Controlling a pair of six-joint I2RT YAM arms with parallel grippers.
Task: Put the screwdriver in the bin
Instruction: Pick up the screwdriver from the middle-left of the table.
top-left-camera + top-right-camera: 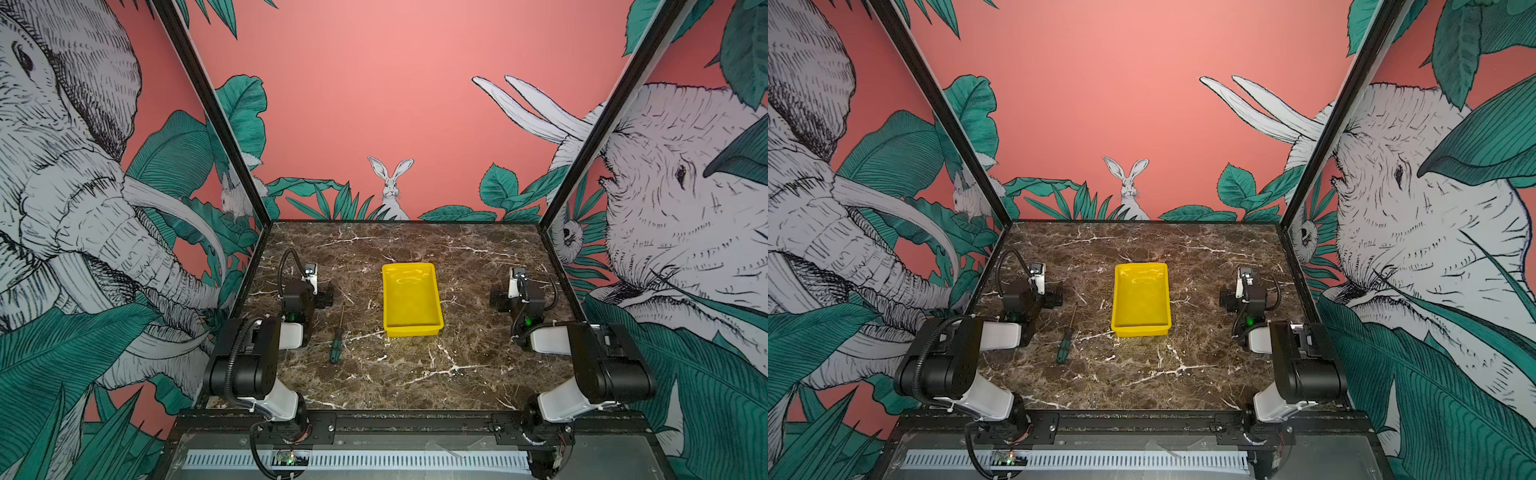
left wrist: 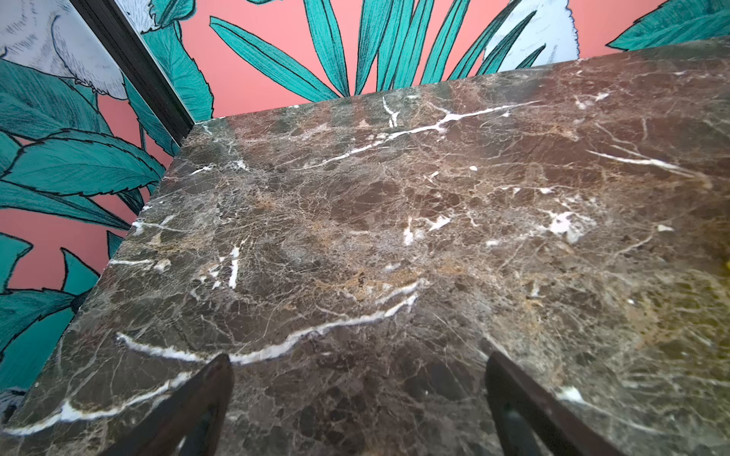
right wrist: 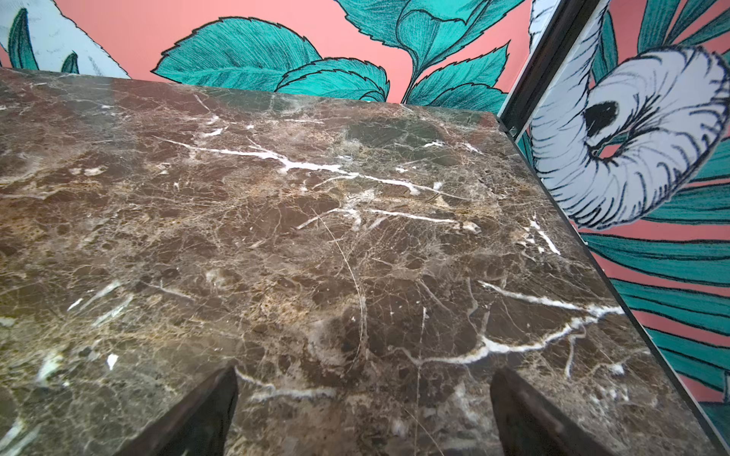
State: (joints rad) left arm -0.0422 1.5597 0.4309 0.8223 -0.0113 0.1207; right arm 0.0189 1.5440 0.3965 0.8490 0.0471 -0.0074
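Screwdriver (image 1: 337,334) lies flat on the counter (image 1: 415,374), left of the empty bin (image 1: 412,331), not touching it. Left gripper (image 2: 357,363) and right gripper (image 3: 363,373) stand wide open, holding nothing. Screwdriver seems light and stiff; better take the thick handle (image 1: 334,347), thin shaft (image 1: 341,316) can slip.

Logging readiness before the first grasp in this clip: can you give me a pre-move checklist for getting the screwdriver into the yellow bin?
1. Screwdriver lying flat on the table, nothing touching it: ok.
2. Bin open side up and empty: ok.
3. Left gripper open, holding nothing: ok.
4. Right gripper open, apart from the bin: ok.
5. Screwdriver visible in the left wrist view: not ok, only tabletop shows there.
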